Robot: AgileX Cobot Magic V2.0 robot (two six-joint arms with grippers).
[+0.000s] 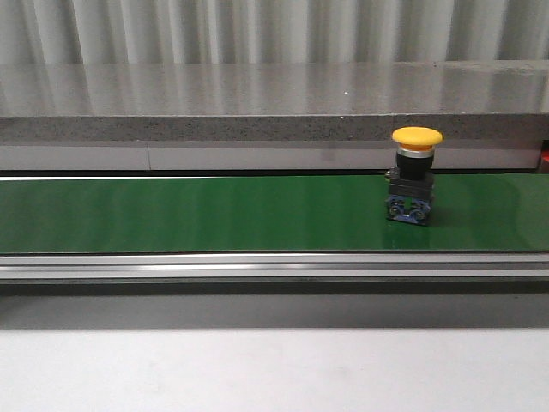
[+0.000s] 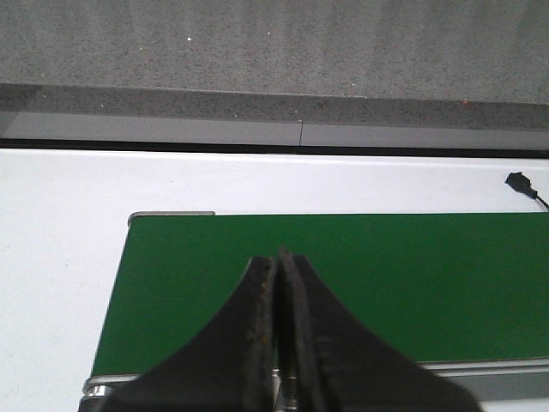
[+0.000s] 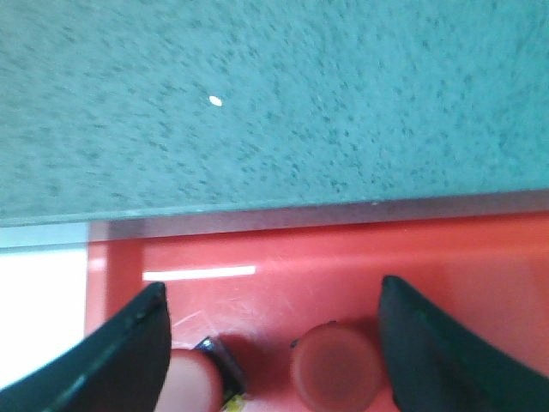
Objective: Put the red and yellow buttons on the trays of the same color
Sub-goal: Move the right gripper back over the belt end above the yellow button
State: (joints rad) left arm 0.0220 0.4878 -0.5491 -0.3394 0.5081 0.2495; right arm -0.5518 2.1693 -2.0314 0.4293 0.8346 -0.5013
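I see the yellow button (image 1: 416, 175) upright on the green belt (image 1: 189, 215); left pincer (image 2: 276, 343) closed empty, right pincer (image 3: 274, 343) wide over red tray (image 3: 343, 257)

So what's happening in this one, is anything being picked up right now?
Nothing is held at the moment. A yellow button stands upright on the green belt, toward the robot's right, untouched. The left gripper hangs over the belt's end with its fingers pressed together and empty. The right gripper is open above the red tray, where two red buttons already lie between its fingers.
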